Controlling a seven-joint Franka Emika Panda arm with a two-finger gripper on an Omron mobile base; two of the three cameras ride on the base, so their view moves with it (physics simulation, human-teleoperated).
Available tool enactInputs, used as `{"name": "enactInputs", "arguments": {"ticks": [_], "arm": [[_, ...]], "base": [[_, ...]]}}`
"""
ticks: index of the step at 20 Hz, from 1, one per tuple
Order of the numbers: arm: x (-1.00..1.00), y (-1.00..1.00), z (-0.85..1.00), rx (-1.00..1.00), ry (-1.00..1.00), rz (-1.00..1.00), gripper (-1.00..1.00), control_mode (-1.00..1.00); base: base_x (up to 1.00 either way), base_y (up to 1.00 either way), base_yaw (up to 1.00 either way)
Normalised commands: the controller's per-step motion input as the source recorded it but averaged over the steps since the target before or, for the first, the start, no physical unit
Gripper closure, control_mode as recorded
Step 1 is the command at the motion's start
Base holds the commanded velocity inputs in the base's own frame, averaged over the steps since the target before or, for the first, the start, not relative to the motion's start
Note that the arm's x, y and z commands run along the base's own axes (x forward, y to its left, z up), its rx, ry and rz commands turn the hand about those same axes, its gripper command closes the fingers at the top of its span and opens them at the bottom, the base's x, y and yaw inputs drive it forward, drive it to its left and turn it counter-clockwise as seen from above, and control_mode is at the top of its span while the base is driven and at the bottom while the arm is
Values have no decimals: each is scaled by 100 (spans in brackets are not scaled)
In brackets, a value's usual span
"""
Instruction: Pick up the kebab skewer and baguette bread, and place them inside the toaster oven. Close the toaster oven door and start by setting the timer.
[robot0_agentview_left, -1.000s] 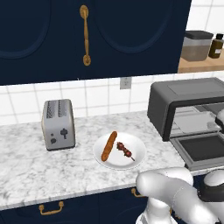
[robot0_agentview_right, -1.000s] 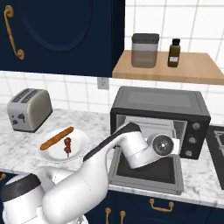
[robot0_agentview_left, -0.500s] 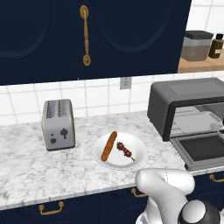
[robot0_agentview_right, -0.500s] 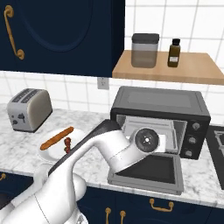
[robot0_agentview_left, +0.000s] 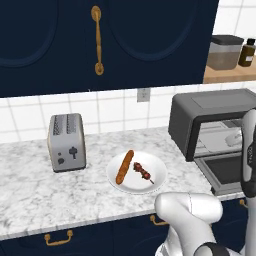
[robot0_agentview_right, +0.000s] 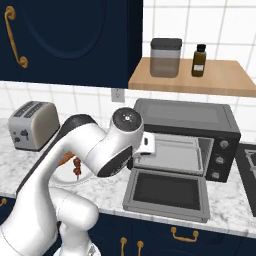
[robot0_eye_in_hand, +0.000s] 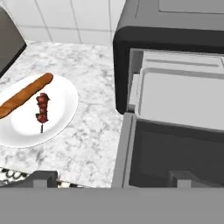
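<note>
On the marble counter (robot0_agentview_left: 30, 185) a white plate (robot0_agentview_left: 155, 172) carries the baguette bread (robot0_agentview_left: 124, 166) and the kebab skewer (robot0_agentview_left: 142, 171), lying side by side and just apart, the loaf nearer the silver slot toaster (robot0_agentview_left: 66, 141) that stands well to the left. To the right of the plate sits the toaster oven (robot0_agentview_right: 186, 131), its toaster oven door (robot0_agentview_right: 167, 193) dropped flat toward the counter edge, with a pale tray (robot0_agentview_right: 170, 155) visible in the cavity. The right base view alone shows the oven's knobs (robot0_agentview_right: 220, 152) on its right panel, and, like the left base view, shows the wooden shelf (robot0_agentview_right: 225, 77) above with a grey canister (robot0_agentview_right: 165, 57) and a dark bottle (robot0_agentview_right: 199, 60); there the arm's white links cover most of the plate. The hand view looks down between plate and oven, over the counter just left of the open door. The gripper (robot0_eye_in_hand: 113, 178) shows two dark fingertips (robot0_eye_in_hand: 43, 178) spread wide apart, nothing between them, neither touching food nor oven.
</note>
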Motion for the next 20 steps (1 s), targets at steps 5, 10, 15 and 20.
{"name": "enactInputs", "arguments": {"ticks": [5,10,15,20], "arm": [[-16,95,18,0,36,8,-100,-100],[-3,100,-6,0,21,0,-100,-100],[1,100,-5,-2,18,0,-100,-100],[15,91,-16,-2,11,0,-100,-100]], "base": [[0,0,0],[0,0,0],[0,0,0],[0,0,0]]}}
